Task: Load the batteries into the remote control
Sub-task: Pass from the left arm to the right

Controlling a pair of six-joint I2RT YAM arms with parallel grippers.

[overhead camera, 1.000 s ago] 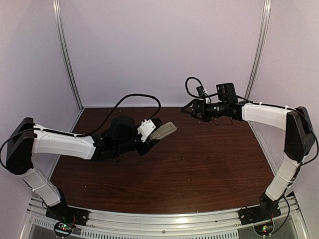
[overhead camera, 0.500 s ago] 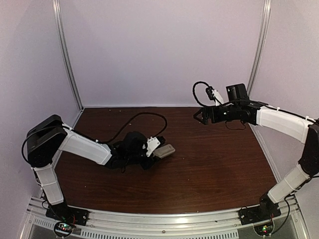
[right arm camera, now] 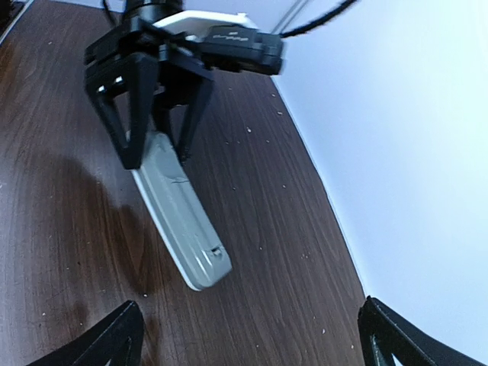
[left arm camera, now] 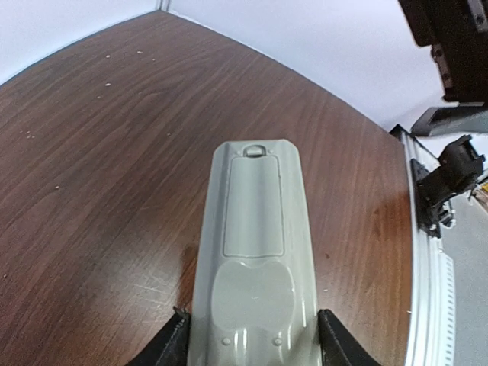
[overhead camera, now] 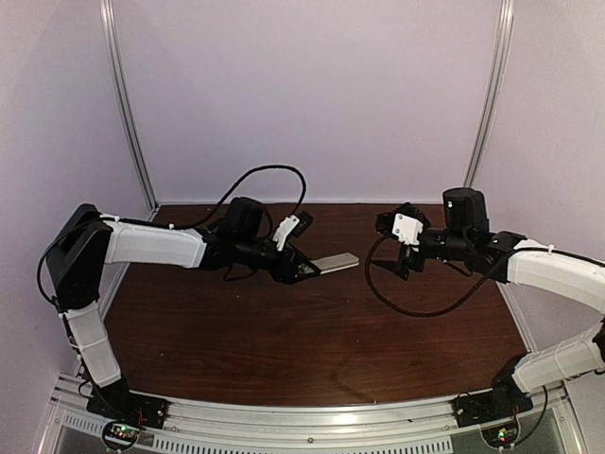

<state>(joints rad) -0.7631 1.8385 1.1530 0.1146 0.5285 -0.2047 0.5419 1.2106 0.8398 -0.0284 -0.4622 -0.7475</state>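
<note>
My left gripper (overhead camera: 302,269) is shut on the near end of the remote control (overhead camera: 337,261). It holds the remote out flat above the table, pointing right. In the left wrist view the remote's (left arm camera: 255,244) plain grey-beige back faces up, with the cover panel in place and its latch at the far end. My right gripper (overhead camera: 402,263) is open and empty, a short way right of the remote's free end and facing it. The right wrist view shows the remote (right arm camera: 180,217) casting a shadow on the wood, with the left gripper's fingers (right arm camera: 134,107) around it. The batteries are not in view.
The dark wooden table (overhead camera: 312,340) is boxed in by white walls at the back and sides. A black cable loop (overhead camera: 397,308) hangs from the right wrist over the table. A metal rail (overhead camera: 312,418) runs along the near edge.
My left gripper has kept hold of the remote and carried it a little to the right. My right arm has swung toward the near edge and a little to the right, and its gripper now faces the remote.
</note>
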